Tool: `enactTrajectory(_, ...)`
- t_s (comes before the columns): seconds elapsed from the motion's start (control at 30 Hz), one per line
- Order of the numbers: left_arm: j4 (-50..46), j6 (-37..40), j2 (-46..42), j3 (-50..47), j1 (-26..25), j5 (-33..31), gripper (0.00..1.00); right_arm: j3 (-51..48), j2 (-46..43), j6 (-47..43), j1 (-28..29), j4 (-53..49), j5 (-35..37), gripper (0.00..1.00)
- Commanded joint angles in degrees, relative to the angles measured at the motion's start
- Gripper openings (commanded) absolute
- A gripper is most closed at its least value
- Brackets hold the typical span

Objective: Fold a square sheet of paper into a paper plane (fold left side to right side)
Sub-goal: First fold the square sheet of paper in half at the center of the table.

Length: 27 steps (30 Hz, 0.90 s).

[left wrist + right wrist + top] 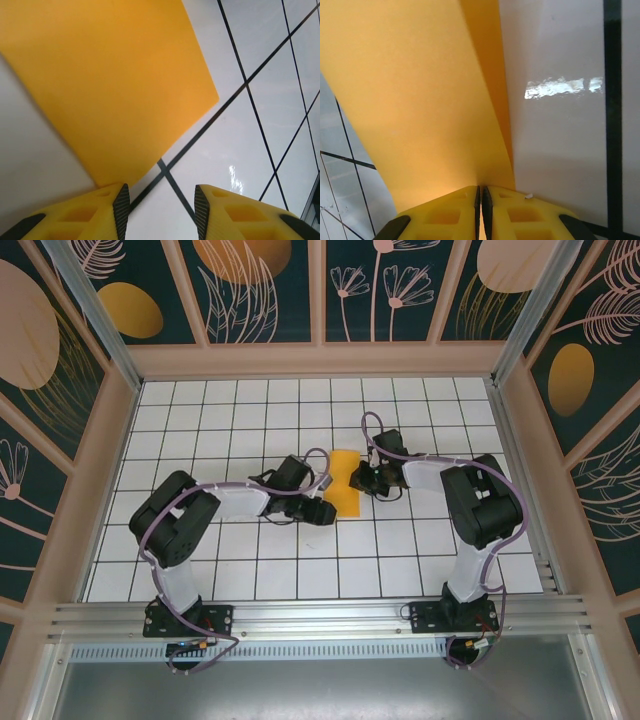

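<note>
The square sheet of paper (346, 488) is bright orange and lies mid-table as a narrow upright strip, seemingly doubled over. My right gripper (369, 478) sits at its right edge. In the right wrist view the right gripper (480, 192) is shut on the paper (420, 100), with a lower layer (492, 75) showing beside the lifted one. My left gripper (322, 512) is at the strip's lower left. In the left wrist view the left gripper (161, 202) stands open over bare tile, and the paper's (110, 85) near corner lies just ahead of the left finger (121, 205). A paper plane is out of view.
The floor is white tile with black grid lines (172, 162). Wooden walls (320, 358) with painted orange ovals enclose the table on three sides. A metal rail (320, 615) runs along the near edge by the arm bases.
</note>
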Motion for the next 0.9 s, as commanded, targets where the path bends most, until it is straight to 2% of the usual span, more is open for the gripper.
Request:
enactTrajectory(0.0,1.1,-1.3,-3.1,-1.6,-0.2,2.4,0.42,-1.2,4.4,-1.0,1.0,-5.4,4.6,0.17)
enactTrajectory(0.3,-1.9,-1.5,-5.5,7.1,2.3,2.3,0.42,-0.9,4.3,-1.1,1.1,-5.6,4.6,0.16)
enactTrajectory(0.6,-2.2,-0.9,5.1,13.6,4.7,0.7,0.4,-0.4,4.3,-1.2,1.4,-5.8,4.3,0.17)
enactTrajectory(0.87,-1.6,-0.2,7.9,14.0,4.7,0.7,0.4,-0.3,4.5,-1.2,1.6,-5.9,4.6,0.17)
